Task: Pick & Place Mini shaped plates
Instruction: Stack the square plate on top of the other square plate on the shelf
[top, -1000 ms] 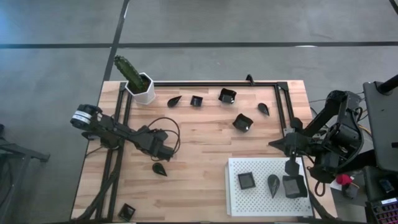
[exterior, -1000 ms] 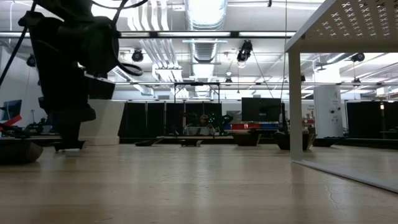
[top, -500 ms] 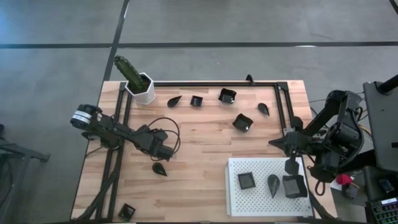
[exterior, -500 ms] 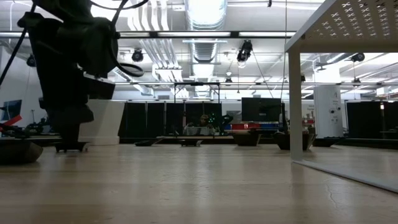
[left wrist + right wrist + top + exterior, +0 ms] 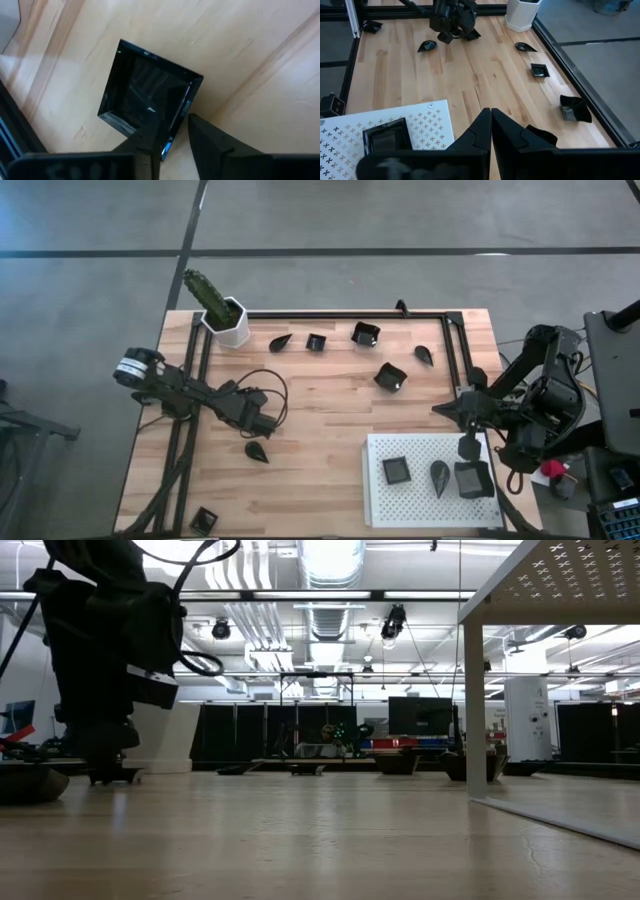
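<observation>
Left wrist view shows a square plate [image 5: 149, 116] lying flat on the wooden table [image 5: 260, 60], with the left gripper [image 5: 170, 145] at its near edge: one finger [image 5: 210, 145] stands outside the rim, the other [image 5: 142, 150] overlaps the dish, so the rim sits in the narrow gap between them. Whether they already pinch it cannot be told. The step in hand looks like the grasp of this dish. The next move probably calls for closing firmly on the rim, lifting straight, and carrying it across to the white perforated tray [image 5: 425, 515].

In the high view the left gripper [image 5: 258, 421] is low over the table's left half, hiding that dish, with a teardrop plate [image 5: 257, 451] just beside it. More mini shaped plates are spread on the wood: a teardrop [image 5: 280, 342] and a small square [image 5: 316, 342] near the cactus pot [image 5: 228, 320], two tilted squares [image 5: 365, 333] [image 5: 391, 377], another teardrop [image 5: 424, 354], and a square [image 5: 204, 520] at the near left corner.

The tray holds three: a square [image 5: 396, 471], a teardrop [image 5: 440, 475] and a square [image 5: 473, 479]. The right gripper [image 5: 468, 448] waits at the tray's far right edge, fingers pressed together and holding nothing.
</observation>
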{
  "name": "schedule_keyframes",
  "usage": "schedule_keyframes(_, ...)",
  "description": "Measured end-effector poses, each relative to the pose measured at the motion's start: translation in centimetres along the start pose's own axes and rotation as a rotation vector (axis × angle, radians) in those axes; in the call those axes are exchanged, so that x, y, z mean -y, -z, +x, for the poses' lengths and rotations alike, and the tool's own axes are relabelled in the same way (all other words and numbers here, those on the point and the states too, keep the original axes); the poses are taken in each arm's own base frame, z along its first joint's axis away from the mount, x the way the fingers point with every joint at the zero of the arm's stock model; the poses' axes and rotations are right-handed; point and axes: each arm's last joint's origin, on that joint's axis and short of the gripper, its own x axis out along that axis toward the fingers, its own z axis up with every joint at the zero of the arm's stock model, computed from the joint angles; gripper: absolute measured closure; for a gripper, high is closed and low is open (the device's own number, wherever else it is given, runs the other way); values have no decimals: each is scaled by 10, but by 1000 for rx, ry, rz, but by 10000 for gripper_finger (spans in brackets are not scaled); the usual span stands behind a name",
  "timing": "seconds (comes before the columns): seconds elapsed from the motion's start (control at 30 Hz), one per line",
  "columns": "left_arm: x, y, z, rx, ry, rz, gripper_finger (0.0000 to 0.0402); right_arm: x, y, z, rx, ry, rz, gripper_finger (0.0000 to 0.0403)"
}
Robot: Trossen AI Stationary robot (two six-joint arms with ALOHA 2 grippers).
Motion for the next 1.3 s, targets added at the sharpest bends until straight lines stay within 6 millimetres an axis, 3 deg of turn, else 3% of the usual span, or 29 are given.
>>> schedule_keyframes(0.17, 0, 0, 1, 2, 1, -1, 390, 0, 0, 0, 1, 0, 0, 394)
schedule_keyframes(0.37, 6, -10, -11, 35, 37, 34, 400, 0, -1, 0, 21, 11, 0, 394)
schedule_keyframes(0.57, 15, -32, -36, 133, 89, 78, 401, 0, -1, 0, 22, 12, 0, 394)
schedule_keyframes(0.9, 43, -86, -71, 316, 135, 209, 401, 1, -2, 0, 60, 34, 0, 394)
schedule_keyframes(1.3, 103, -161, -59, 373, 98, 450, 401, 1, -2, 0, 67, 38, 4, 394)
